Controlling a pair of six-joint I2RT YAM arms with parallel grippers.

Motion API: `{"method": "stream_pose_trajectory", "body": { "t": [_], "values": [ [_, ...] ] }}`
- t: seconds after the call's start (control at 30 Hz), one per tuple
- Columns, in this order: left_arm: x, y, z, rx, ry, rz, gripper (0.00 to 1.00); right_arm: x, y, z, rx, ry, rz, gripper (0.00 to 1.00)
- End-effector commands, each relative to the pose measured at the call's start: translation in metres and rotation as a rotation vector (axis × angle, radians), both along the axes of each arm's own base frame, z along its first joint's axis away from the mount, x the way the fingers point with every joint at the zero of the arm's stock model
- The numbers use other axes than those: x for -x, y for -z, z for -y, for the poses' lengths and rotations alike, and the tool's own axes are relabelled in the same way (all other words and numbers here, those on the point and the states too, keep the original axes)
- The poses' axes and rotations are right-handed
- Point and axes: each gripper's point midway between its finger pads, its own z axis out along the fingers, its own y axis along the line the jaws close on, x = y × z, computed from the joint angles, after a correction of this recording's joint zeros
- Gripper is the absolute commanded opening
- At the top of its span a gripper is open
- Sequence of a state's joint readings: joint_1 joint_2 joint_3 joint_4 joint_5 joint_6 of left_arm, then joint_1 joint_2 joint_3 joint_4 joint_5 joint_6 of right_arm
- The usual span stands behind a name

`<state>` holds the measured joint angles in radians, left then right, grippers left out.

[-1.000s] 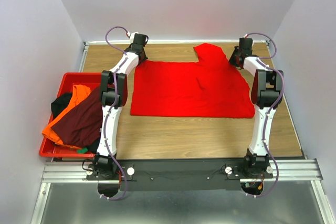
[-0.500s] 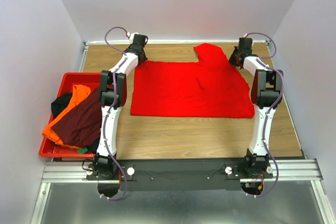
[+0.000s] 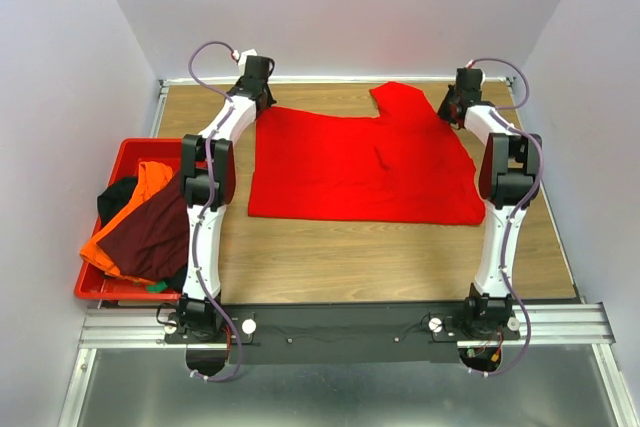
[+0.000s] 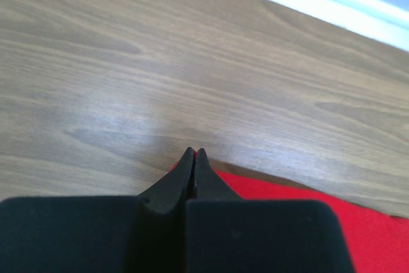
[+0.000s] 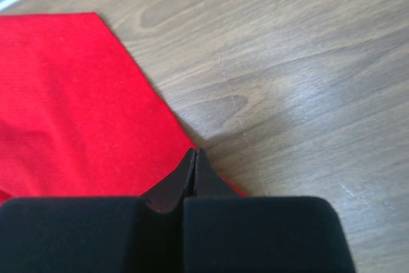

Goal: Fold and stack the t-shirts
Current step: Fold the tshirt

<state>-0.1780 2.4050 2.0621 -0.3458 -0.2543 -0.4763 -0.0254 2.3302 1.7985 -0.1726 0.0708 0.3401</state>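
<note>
Nearest my bases, off to my left, the red crate [image 3: 150, 144] sits on the worktop [image 3: 380, 257]. Three garments are heaped in it. The maroon t-shirt [image 3: 150, 232] lies on top toward the near end. The orange t-shirt [image 3: 150, 182] shows beneath and beyond it, and the black t-shirt [image 3: 112, 197] bunches against the crate's left wall.

Further out, between my two arms, the red t-shirt [image 3: 350, 167] is spread flat on the wood. Its near hem runs straight across, and one sleeve pokes out toward the far edge on my right side.

At the far end I have reached both arms to the shirt's back corners. My left hand [image 3: 258, 105] is at the far-left corner. Its fingers are pressed fully together, and in the wrist view the red cloth runs right into their tips [image 4: 193, 153], so I have the hem pinched. My right hand [image 3: 450, 112] is at the far-right edge, also closed tight. The slanting edge of the cloth meets its tips [image 5: 195, 153], nipped between them. Bare wood lies beyond both.
</note>
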Motion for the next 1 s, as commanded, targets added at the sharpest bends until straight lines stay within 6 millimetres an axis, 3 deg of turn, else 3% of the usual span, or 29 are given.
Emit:
{"method": "stream_pose_trajectory", "body": {
  "t": [0.0,0.47,0.77,0.97],
  "values": [
    [-0.003,-0.032,-0.005,0.01,0.005,0.064,0.0,-0.005,-0.044,0.007,0.042,0.031,0.074,0.0],
    [0.009,-0.038,-0.012,0.027,-0.009,0.063,0.0,0.012,-0.061,0.01,0.047,0.056,0.081,0.0],
    [0.026,-0.052,-0.017,0.055,-0.026,0.081,0.0,0.032,-0.068,0.018,0.06,0.095,0.074,0.0],
    [0.042,-0.047,-0.017,0.068,-0.032,0.056,0.0,0.049,-0.065,0.025,0.064,0.132,0.055,0.0]
  ]
}}
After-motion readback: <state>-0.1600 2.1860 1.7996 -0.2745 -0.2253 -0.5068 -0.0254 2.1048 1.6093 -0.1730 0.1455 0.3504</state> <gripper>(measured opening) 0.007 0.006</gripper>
